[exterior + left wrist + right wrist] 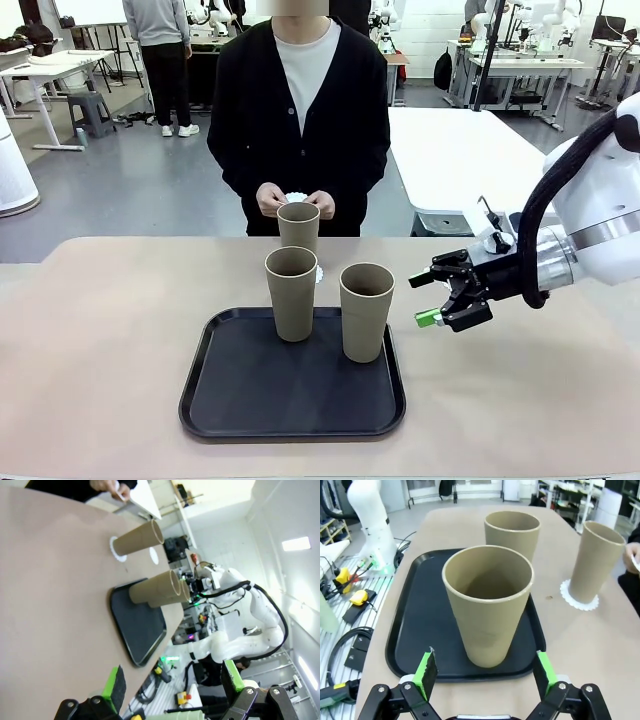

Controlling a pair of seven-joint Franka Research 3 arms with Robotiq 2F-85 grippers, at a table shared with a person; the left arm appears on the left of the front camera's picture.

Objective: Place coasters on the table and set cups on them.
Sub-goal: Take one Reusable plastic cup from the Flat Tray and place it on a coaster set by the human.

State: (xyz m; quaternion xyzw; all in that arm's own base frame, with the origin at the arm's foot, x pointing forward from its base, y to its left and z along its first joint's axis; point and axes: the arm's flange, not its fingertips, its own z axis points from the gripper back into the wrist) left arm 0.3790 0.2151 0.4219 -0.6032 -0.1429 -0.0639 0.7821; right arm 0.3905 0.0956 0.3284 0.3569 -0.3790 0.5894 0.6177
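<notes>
Two beige cups (291, 290) (366, 310) stand on the black tray (230, 400). A third cup (298, 225) stands on the table (100, 330) beyond the tray, on a white coaster (580, 600). My right gripper (440, 300) hovers open just right of the right-hand tray cup (487, 600). In the right wrist view this cup stands just ahead of the green pads (426, 667), untouched. The person's hands hold more white coasters (297, 197) at the far edge. My left gripper (174, 682) is open and holds nothing, well away from the cups (137, 537).
The person stands at the table's far edge, behind the far cup. A white table (460, 150) lies beyond on the right. Bare tabletop stretches left and right of the tray (415, 625). My right arm (240, 595) shows past the cups in the left wrist view.
</notes>
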